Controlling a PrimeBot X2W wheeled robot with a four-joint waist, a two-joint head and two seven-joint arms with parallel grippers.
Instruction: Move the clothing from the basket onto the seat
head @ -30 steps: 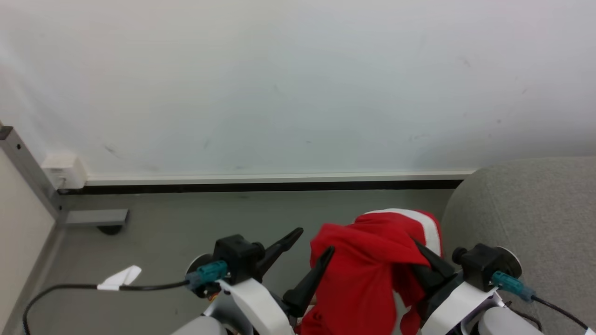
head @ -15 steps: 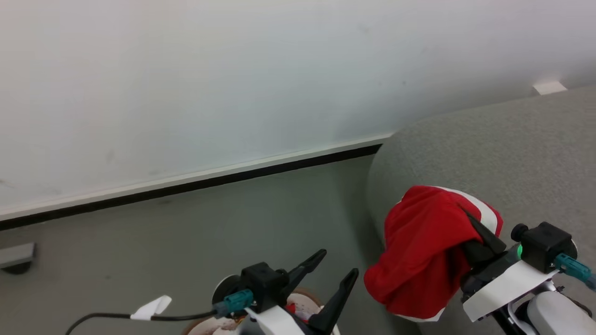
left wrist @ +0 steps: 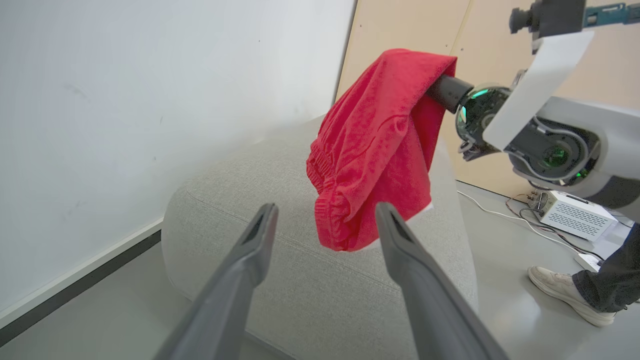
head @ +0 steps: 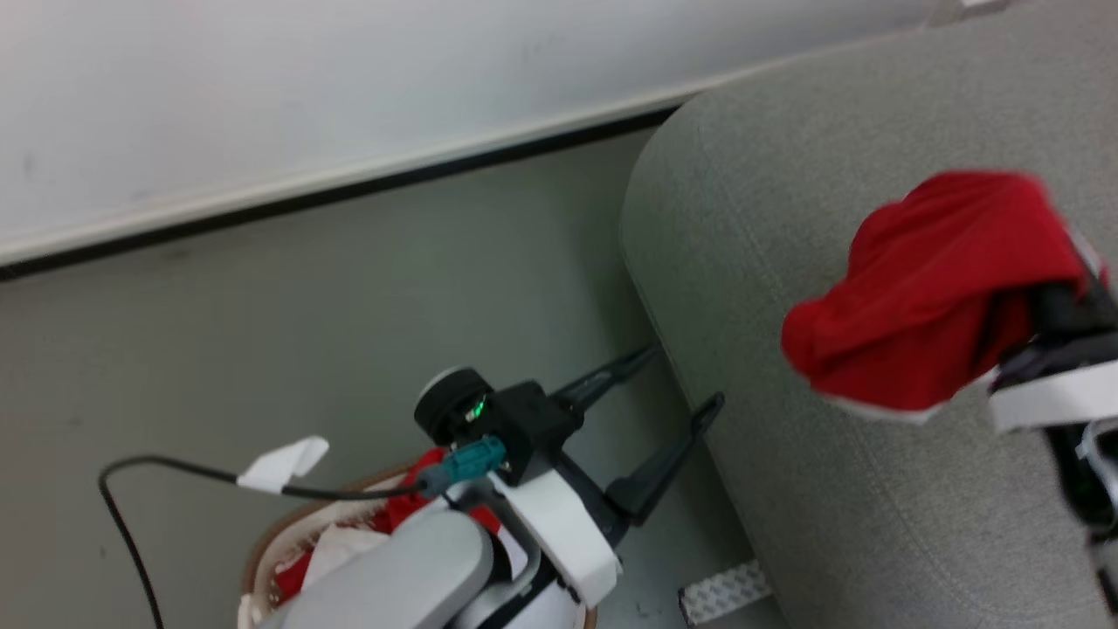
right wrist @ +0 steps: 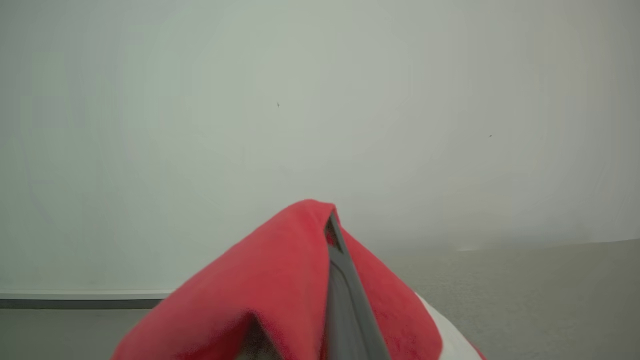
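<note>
A red garment of the clothing [head: 926, 279] hangs bunched from my right gripper [head: 1039, 297], which is shut on it, in the air above the light grey seat [head: 786, 489]. The left wrist view shows that garment [left wrist: 375, 145] hanging clear above the seat [left wrist: 280, 280]. In the right wrist view the cloth [right wrist: 270, 290] drapes over one dark finger [right wrist: 345, 300]. My left gripper [head: 681, 380] stands open and empty over the floor by the seat's edge. Below my left arm the basket [head: 258, 550] holds more red and white clothing [head: 410, 502].
A white wall with a dark skirting strip [head: 349, 188] runs behind the grey floor. A cable with a white tag [head: 284, 463] trails left of my arm. A person's shoe [left wrist: 555, 290] and a white box [left wrist: 575, 215] with cables lie beyond the seat.
The head camera has swung right and down. My right gripper has carried the red garment from beside the seat's corner to above the seat. The left gripper stays open.
</note>
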